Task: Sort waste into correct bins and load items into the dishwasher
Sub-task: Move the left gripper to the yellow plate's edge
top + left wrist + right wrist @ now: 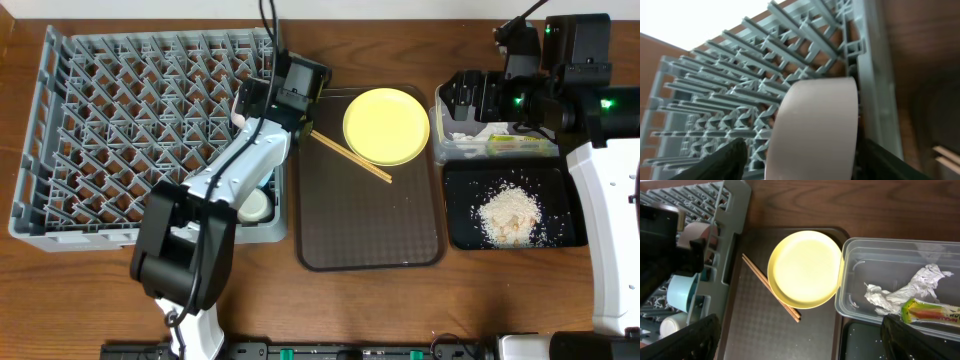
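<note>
The counter (pixel 100 290) is dark brown wood with a reddish cast, and its grain runs in long streaks along its length. The light comes evenly from above and is soft, so the shadows on the wood are short and faint. From the left wrist view, a bright white expanse (pixel 685 20) fills the upper left corner beyond the counter. It is washed out, so I cannot tell whether it is wall or ceiling.

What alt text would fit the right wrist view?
A large round yellow plate sits on a flat brown tray, with two thin wooden chopsticks lying against its rim. Beside it, a clear plastic tub holds crumpled white paper and a green-yellow wrapper.
</note>
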Robot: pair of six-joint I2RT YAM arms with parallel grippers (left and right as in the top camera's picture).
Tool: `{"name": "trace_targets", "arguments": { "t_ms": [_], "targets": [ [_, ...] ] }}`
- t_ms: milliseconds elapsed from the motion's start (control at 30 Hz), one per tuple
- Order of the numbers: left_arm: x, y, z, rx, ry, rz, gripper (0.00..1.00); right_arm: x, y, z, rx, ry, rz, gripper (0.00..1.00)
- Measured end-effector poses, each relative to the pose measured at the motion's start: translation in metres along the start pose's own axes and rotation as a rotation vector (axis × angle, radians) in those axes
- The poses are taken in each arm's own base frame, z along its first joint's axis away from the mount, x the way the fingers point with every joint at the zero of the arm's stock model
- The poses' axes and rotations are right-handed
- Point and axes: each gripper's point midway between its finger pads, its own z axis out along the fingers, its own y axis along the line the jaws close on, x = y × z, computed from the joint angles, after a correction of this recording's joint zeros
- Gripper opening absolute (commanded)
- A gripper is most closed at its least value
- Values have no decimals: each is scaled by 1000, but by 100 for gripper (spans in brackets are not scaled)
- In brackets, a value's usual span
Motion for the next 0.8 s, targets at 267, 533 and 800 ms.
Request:
{"name": "trace_targets", "arguments": {
  "t_ms": [267, 533, 800],
  "targets": [
    [-25, -32, -43, 316, -74, -58, 81, 0, 0, 0, 0, 0, 0, 99],
    [-47, -59, -121, 711, -113, -219, 81, 0, 0, 0, 0, 0, 0, 99],
    [-3, -116, -95, 789, 182, -416, 78, 0, 0, 0, 0, 1, 0, 99]
  ]
}}
